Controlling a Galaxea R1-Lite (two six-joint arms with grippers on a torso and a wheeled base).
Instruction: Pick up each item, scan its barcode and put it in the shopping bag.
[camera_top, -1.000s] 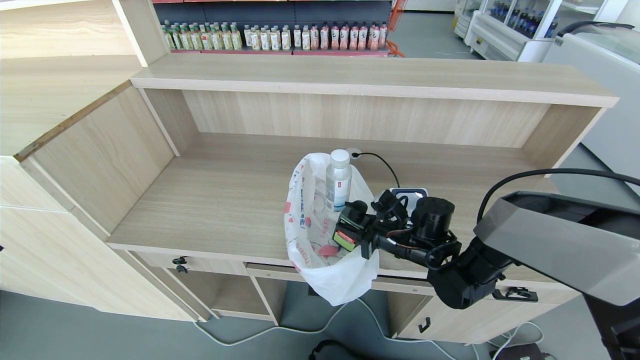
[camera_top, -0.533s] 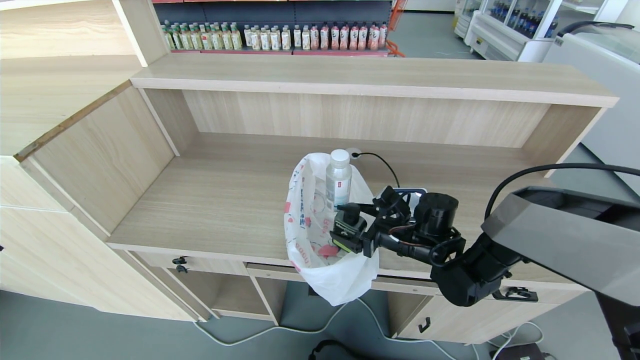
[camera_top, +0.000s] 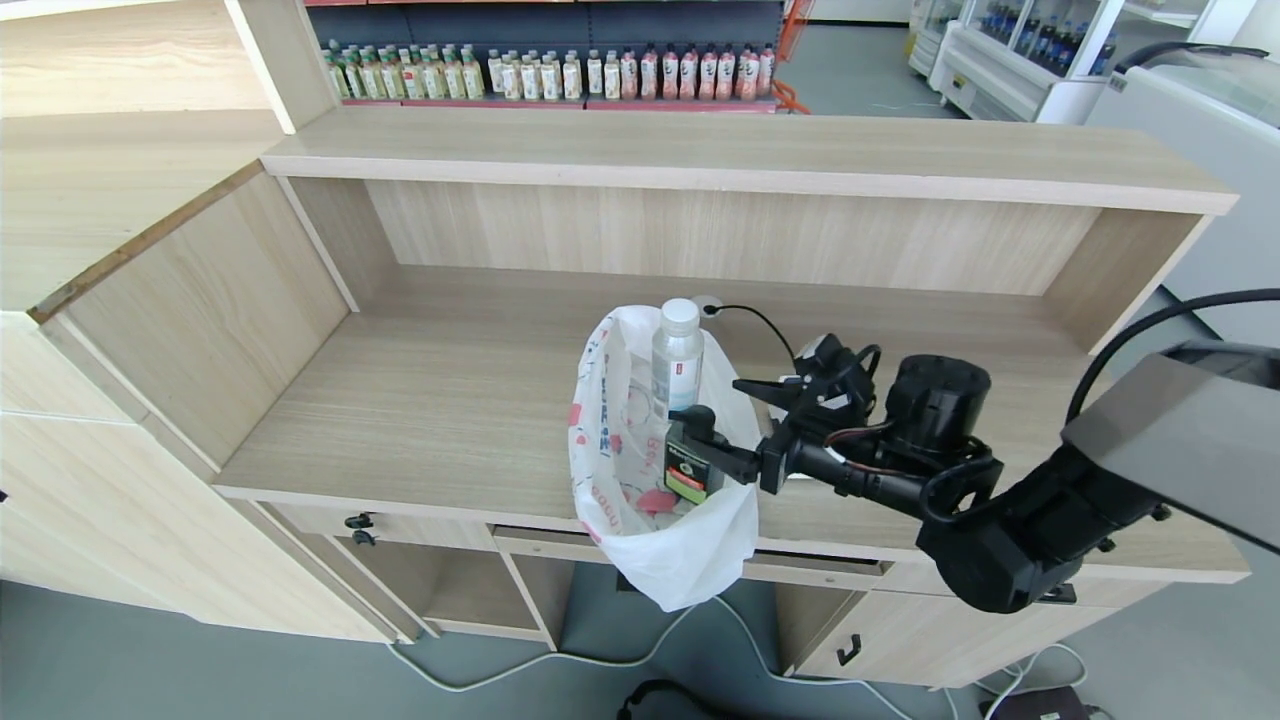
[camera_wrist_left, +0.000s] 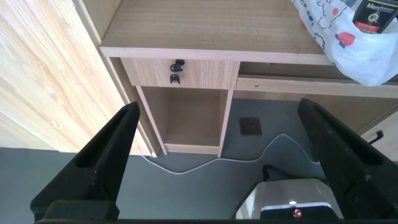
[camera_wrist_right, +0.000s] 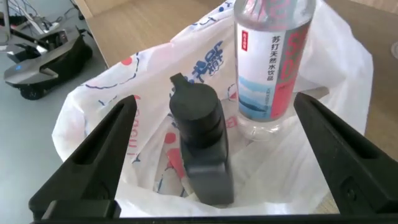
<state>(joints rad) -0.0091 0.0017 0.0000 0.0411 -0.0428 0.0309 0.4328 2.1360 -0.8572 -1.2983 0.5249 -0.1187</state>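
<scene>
Black bottle (camera_top: 685, 465) in shopping bag (camera_top: 660, 560), 6 o'clock of water bottle (camera_top: 677, 365). Right gripper (camera_top: 720, 420) fingers spread wide around it, not gripping. Left gripper (camera_wrist_left: 217, 109) spread, empty. Bagging looks nearly done.

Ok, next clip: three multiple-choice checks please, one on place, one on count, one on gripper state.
1. Where is the black bottle? A on the floor; B inside the shopping bag; C on the top shelf.
2. How many bottles stand in the bag? A four; B none; C two.
3. The right gripper is: A open; B shut on the black bottle; C shut on the bag's rim.
Answers: 1 B, the bag's walls surround it. 2 C, it and the clear bottle. 3 A, its fingers stand wide of both bottles.
</scene>
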